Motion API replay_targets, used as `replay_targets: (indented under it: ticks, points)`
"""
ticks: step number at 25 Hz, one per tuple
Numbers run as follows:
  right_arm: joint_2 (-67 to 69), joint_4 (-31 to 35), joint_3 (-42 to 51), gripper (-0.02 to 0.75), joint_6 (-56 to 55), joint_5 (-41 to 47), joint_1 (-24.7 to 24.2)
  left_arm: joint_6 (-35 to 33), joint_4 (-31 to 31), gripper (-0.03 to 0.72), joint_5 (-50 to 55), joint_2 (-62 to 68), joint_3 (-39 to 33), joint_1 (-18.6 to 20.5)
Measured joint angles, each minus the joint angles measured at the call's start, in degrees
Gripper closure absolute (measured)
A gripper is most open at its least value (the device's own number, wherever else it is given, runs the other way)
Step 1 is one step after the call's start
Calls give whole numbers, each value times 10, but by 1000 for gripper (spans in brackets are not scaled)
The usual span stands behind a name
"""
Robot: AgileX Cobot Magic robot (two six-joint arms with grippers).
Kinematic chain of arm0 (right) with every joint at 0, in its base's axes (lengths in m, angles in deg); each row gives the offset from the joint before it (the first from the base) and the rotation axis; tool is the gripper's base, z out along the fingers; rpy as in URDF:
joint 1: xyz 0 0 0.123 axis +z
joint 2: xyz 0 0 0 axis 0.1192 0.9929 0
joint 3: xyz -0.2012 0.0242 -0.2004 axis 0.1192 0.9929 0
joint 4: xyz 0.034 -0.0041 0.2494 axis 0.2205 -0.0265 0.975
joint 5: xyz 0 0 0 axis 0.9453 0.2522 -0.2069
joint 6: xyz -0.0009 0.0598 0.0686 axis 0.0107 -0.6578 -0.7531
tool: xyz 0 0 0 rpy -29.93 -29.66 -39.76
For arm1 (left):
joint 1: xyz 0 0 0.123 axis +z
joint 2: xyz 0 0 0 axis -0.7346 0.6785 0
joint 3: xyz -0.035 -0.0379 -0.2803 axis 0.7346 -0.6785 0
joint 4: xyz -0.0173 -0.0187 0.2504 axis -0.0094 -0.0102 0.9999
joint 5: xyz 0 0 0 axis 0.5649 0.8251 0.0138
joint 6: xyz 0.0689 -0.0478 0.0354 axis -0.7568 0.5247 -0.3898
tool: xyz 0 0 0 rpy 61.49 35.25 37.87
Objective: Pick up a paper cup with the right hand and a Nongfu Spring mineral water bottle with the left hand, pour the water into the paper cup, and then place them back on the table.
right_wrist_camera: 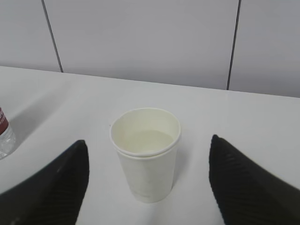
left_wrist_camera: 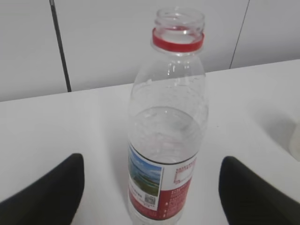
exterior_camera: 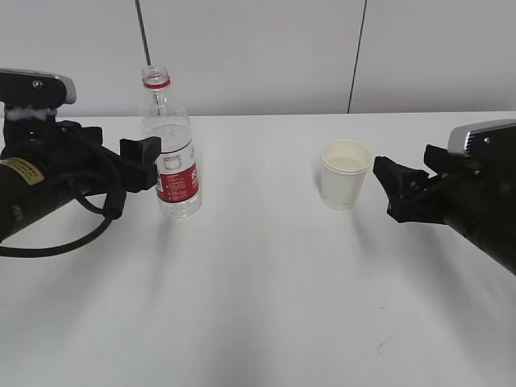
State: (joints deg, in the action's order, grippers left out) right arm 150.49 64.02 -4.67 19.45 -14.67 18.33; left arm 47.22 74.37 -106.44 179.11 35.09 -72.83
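The Nongfu Spring mineral water bottle stands upright and uncapped on the table, left of middle, about half full. My left gripper is open at label height. In the left wrist view the bottle stands between the two fingers without touching them. The white paper cup stands upright right of middle. My right gripper is open just right of it. In the right wrist view the cup sits between the spread fingers with gaps on both sides.
A white panelled wall with dark vertical seams rises behind the table's far edge. A small dark scuff mark lies near the front right. The bottle's base also shows at the left edge of the right wrist view.
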Motion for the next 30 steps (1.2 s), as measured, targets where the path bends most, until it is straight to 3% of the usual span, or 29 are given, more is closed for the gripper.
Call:
replay_targets:
  ticks: [16,30]
  points:
    - [-145,0,1,150,0,216,0,-3,0,158,217,-119,-1,0]
    - [-276,6,-158,150,0,708,0,-4,0,159,530,-199,63,0]
